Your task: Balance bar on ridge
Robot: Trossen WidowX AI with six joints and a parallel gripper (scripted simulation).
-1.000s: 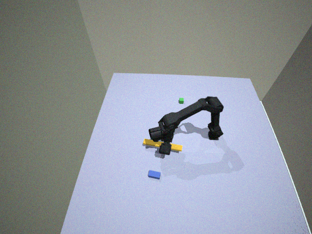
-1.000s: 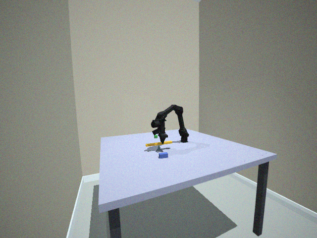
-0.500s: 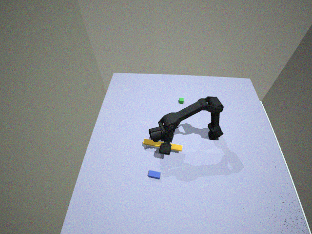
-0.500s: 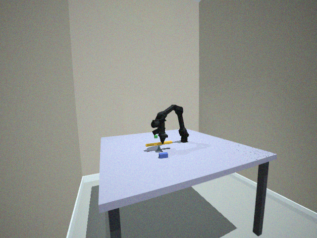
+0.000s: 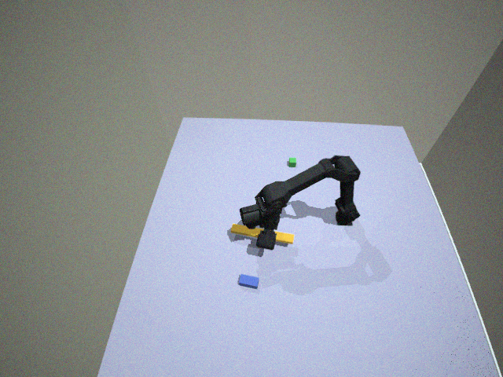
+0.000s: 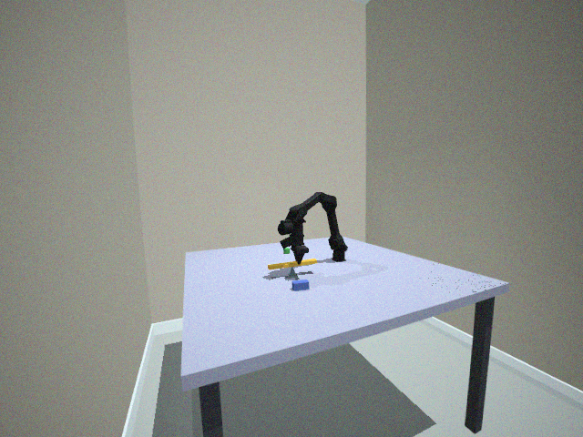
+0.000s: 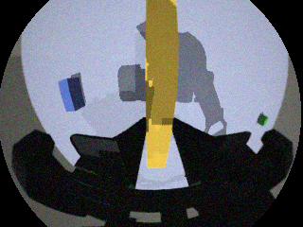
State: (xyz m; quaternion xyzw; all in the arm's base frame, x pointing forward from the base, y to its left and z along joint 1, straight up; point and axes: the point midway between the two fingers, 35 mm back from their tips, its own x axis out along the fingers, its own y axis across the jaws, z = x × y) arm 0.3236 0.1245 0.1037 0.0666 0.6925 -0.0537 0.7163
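My gripper (image 5: 266, 242) (image 6: 299, 261) (image 7: 158, 120) is shut on the yellow bar (image 5: 284, 237) (image 6: 278, 266) (image 7: 162, 57), a little toward the arm-base side of its middle. The bar is off the table and looks about level. The ridge (image 6: 292, 274), a small dark grey-green wedge, stands on the table under about the middle of the bar in the exterior view. Its top is at or just below the bar's underside; whether they touch cannot be told. The ridge is hidden by the bar and gripper in the top view and is not made out in the wrist view.
A blue block (image 5: 248, 281) (image 6: 300, 285) (image 7: 70, 95) lies on the table (image 5: 195, 316) (image 6: 244, 324), nearer the top and exterior views than the bar. A small green cube (image 5: 292, 162) (image 6: 286, 250) (image 7: 262, 119) is on the far side of the bar. The arm's base stands to the right.
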